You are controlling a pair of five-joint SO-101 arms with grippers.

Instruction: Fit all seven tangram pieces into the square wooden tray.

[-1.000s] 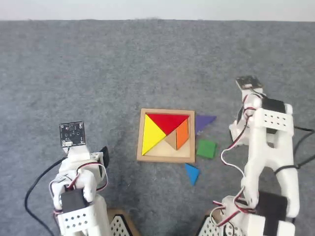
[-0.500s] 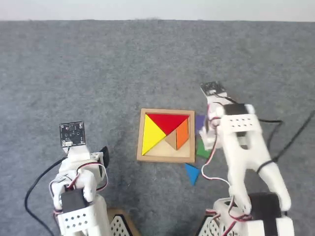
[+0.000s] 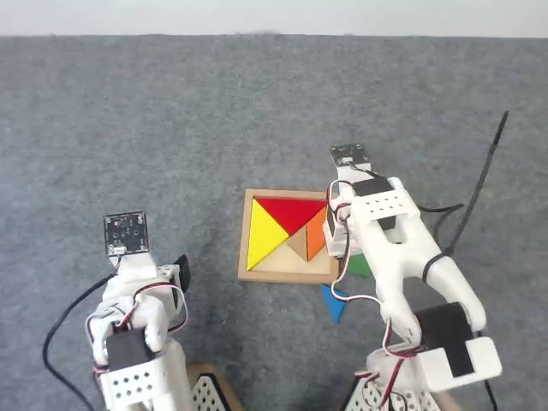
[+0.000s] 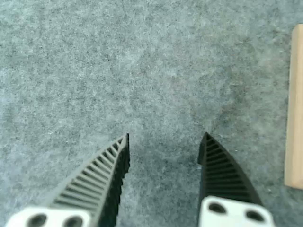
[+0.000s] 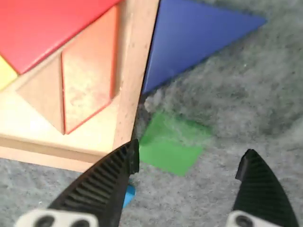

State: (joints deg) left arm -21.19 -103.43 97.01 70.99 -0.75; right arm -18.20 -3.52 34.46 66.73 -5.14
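Observation:
The square wooden tray (image 3: 288, 269) holds a red triangle (image 3: 291, 211), a yellow triangle (image 3: 264, 235), an orange parallelogram (image 3: 316, 234) and a small tan triangle (image 3: 299, 246). My right arm (image 3: 377, 214) hangs over the tray's right rim. In the right wrist view, my right gripper (image 5: 189, 152) is open above the green square (image 5: 173, 144), which lies on the carpet just outside the tray rim (image 5: 137, 80). A dark blue-purple triangle (image 5: 194, 33) lies beyond the green square. A small blue triangle (image 3: 334, 301) lies below the tray. My left gripper (image 4: 165, 142) is open over bare carpet.
Grey carpet covers the whole table. The left arm (image 3: 137, 317) sits at the front left, well away from the tray, whose edge (image 4: 294, 109) shows at the side of the left wrist view. Open carpet lies behind and left of the tray.
The right arm has swung left from the table's right side to the tray's right rim, now covering the purple triangle and part of the green square. The left arm has not moved.

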